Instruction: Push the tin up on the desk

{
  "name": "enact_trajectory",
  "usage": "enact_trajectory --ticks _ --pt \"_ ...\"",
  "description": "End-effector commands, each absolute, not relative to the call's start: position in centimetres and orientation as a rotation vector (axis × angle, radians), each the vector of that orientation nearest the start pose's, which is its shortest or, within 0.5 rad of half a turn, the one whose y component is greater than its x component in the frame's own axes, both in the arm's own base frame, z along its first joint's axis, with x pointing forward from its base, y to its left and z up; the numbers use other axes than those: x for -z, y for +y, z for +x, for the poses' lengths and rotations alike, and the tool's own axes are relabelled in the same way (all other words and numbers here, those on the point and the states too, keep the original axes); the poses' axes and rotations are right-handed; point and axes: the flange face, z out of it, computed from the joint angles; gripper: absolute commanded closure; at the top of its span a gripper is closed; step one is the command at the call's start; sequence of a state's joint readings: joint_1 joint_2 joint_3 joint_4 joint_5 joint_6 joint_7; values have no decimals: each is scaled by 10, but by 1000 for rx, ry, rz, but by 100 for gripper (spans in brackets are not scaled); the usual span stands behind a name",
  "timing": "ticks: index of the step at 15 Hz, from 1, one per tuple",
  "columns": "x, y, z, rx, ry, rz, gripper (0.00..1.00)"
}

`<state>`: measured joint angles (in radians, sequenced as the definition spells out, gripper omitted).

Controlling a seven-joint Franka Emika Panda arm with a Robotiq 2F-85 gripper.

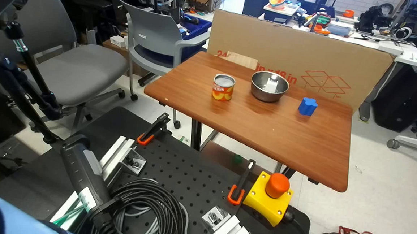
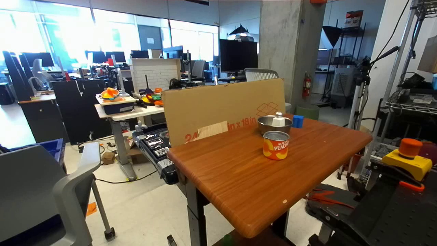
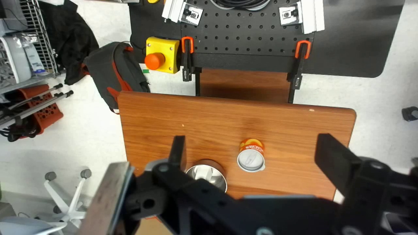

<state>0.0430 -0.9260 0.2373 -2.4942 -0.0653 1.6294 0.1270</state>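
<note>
Tin (image 1: 223, 88): is being borne upright by the bench (image 1: 286, 147), near the bowl (image 1: 264, 95), not touching. Gripper (image 3: 251, 140): is being held spread, nothing gripped. Toppling is being risked by any push landing high; bowl contact, by one veering sideways.

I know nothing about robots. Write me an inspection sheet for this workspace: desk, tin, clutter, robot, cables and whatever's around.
Surface: reddish-brown wooden desk with small pale marks.
Job's things: orange-labelled tin, upright on the desk, apart from the steel bowl.
Clutter: white object inside the bowl; small blue block on the desk.
End effector: jaws wide apart in the wrist view; nothing seen held.
Cables: black cable coil on the perforated board.
Surroundings: cardboard panel behind the desk in both exterior views; grey chair nearby; yellow box with an orange button on the board.
</note>
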Motion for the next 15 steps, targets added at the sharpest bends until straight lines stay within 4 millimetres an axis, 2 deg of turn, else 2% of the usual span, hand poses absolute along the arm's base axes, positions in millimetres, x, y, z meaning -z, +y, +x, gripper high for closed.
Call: enact_trajectory --ticks 1,10,14,15 --pt "-565 89 267 145 -113 -3380 0" --pt "-565 89 267 145 -113 -3380 0" --pt "-548 84 299 106 -55 -3338 0" --pt "-549 74 305 114 -42 -3319 0"
